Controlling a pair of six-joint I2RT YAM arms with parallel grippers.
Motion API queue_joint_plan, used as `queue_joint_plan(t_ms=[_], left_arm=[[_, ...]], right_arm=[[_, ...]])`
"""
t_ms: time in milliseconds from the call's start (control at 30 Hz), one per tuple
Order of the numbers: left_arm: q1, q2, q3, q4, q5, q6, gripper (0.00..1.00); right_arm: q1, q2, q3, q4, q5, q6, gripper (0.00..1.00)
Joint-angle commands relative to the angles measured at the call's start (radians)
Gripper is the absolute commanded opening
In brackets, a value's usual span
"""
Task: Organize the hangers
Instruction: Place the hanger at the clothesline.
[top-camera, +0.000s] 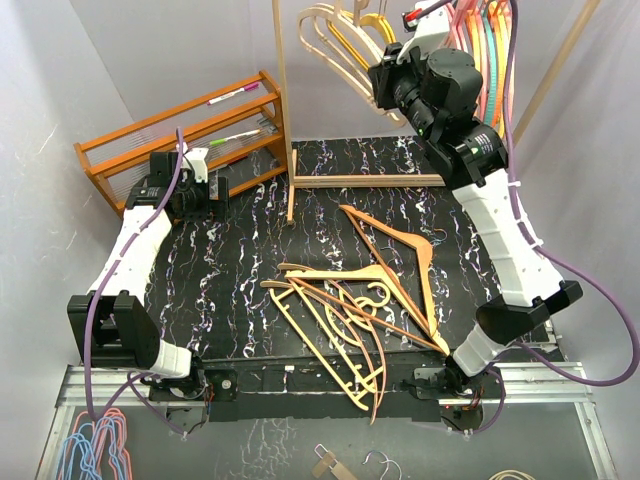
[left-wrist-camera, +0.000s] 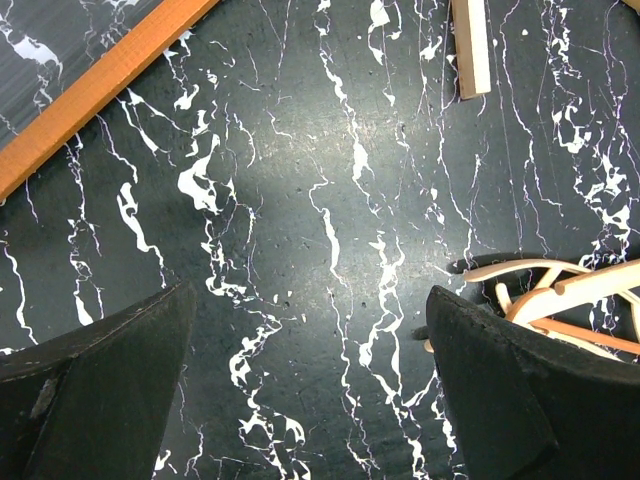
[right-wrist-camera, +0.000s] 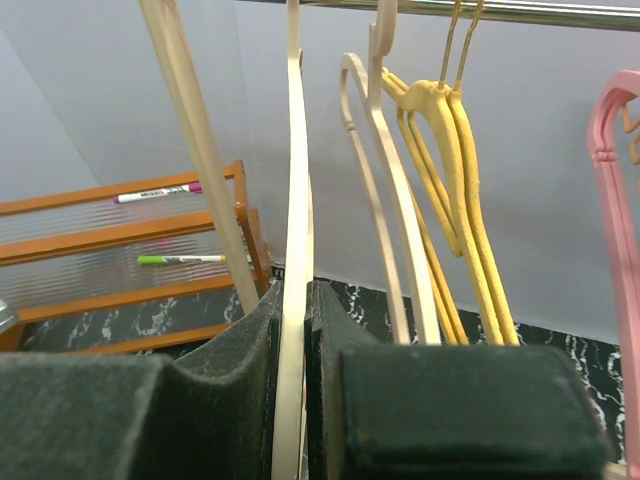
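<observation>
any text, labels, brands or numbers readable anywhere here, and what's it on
No text can be read in any view.
Pink marker on the shelf rack: any print on its barrel is too small to read.
Green marker: the same, too small.
Hangers: no markings show.

Tan wooden hangers (top-camera: 365, 300) are lying in a tangled, overlapping heap on the table (top-camera: 220, 280), hooks pointing different ways. Pale wooden hangers (right-wrist-camera: 385, 180) and yellow ones (right-wrist-camera: 450, 150) are hanging from the rail (right-wrist-camera: 540, 12), with pink, orange and teal ones (top-camera: 480, 50) hanging beside them. One pale hanger (right-wrist-camera: 297, 200) is standing upright, pinched in the right gripper (right-wrist-camera: 293, 320)
</observation>
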Motion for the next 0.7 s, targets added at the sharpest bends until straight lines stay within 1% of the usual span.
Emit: queue_joint_plan(t_ms=[0,367,667], left_arm=[[0.010,-0.048,-0.009,0.004,0.018,0.010,0.97],[0.010,-0.049,-0.018,0.003,0.025,0.018,0.97],[0.009,-0.034,-0.020,-0.009,0.053,0.027,0.97]], right_arm=[[-0.027,0.016,0.040,0.085,-0.075,0.050,0.08],[-0.079,0.039,-0.011,0.092,-0.159,0.111,0.08],[-0.096,0.029,-0.074,0.090,-0.199,0.129,0.08]])
